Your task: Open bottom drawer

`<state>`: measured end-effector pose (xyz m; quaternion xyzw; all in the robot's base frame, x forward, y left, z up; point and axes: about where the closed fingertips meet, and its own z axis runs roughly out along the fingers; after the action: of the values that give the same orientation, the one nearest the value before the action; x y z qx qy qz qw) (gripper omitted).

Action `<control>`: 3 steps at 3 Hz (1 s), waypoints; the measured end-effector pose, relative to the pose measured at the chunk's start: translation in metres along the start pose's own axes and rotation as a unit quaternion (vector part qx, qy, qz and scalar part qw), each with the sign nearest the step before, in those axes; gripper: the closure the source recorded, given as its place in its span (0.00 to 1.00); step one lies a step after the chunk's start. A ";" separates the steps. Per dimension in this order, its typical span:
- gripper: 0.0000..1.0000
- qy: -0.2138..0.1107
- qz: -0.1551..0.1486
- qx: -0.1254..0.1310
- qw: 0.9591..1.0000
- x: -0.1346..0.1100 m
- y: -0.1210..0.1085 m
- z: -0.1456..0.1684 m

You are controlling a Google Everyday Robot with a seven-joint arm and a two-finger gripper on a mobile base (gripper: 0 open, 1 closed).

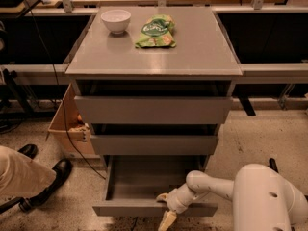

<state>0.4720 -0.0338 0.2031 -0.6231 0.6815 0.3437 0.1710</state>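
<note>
While the white two-finger gripper (pixel 164 208) straddles the front panel of the slim matte grey handle-less bottom drawer (pixel 139 182), one tan finger (pixel 161 197) inside the tray and one outside, not yet clamped on it, that drawer stands well out from the base of the grey three-drawer cabinet (pixel 202 47). Pulling looks nearly done; next comes the grip and a short straight draw away from the cabinet, then release. Its panel faces outward, long axis parallel to the cabinet's front edge.

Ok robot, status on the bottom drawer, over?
Gripper at front edge of bottom drawer. Drawer pulled out, tray showing. Shoe on floor, apart from drawer.
</note>
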 end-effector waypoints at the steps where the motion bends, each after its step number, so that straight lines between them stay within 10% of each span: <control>1: 0.42 0.006 0.001 -0.013 1.000 -0.001 0.007 0.001; 3: 0.96 0.023 -0.001 -0.030 0.999 -0.003 0.009 -0.006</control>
<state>0.4651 -0.0359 0.2119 -0.6361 0.6742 0.3494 0.1368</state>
